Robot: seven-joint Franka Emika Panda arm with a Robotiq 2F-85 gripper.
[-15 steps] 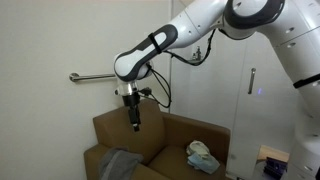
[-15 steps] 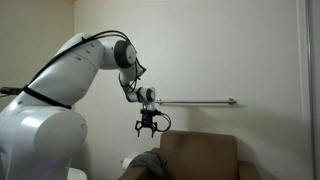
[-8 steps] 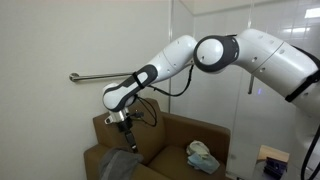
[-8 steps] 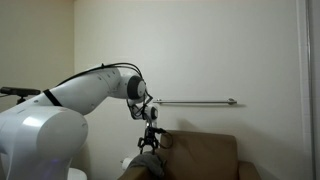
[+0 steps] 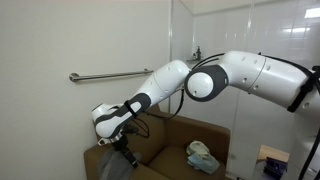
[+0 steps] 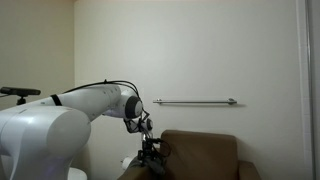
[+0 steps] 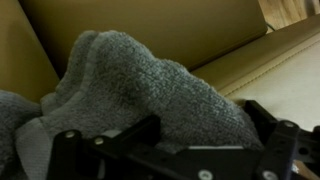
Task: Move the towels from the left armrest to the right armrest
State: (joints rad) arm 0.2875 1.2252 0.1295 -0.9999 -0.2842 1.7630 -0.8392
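A mid-grey towel (image 5: pixel 116 166) lies bunched on the brown armchair's left armrest (image 5: pixel 94 158). My gripper (image 5: pixel 128 158) is down on it, open. In the wrist view the grey towel (image 7: pixel 150 85) fills the middle, and the two black fingers (image 7: pixel 68 150) stand wide on either side of its raised fold. A pale blue-green towel (image 5: pixel 202 155) lies on the right of the seat. From the opposite side, the gripper (image 6: pixel 150 160) hangs just over the grey towel (image 6: pixel 146 170), and the pale towel is hidden.
The armchair's back (image 5: pixel 180 130) rises right behind the gripper. A metal grab rail (image 5: pixel 110 76) runs along the wall above the chair. A glass partition (image 5: pixel 250 90) stands at the chair's right-hand side. Brown upholstery (image 7: pixel 150 20) surrounds the towel in the wrist view.
The arm has swung down from in front of the chair back to the left armrest, bringing the open gripper onto the grey towel. Neither towel has moved.
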